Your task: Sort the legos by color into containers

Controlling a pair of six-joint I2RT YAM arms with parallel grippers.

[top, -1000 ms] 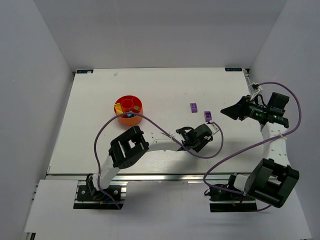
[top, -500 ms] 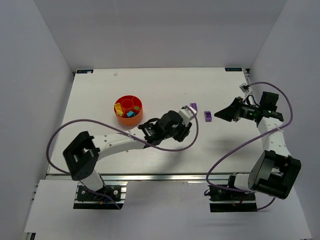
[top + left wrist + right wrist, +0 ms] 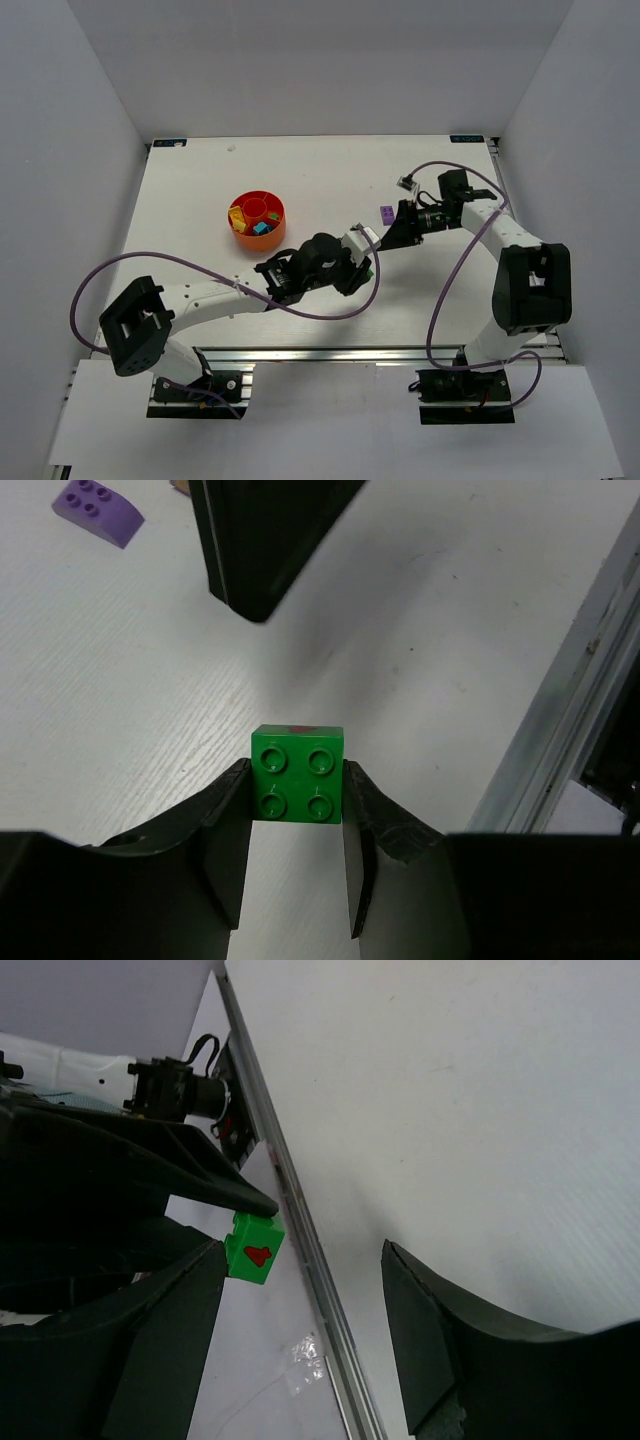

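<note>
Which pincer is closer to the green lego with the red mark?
Left. The left pincer is shut on the green lego, gripping it on both sides. The right pincer is open and hangs just beyond it, not touching.

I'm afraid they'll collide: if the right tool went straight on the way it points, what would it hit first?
Probably the left tool, shut on the green brick. Both sit just ahead of the open right tool, slightly to one side. Depth is unclear, so I cannot say how near they are.

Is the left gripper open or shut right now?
Shut: the left gripper clamps the green brick between both fingers.
</note>
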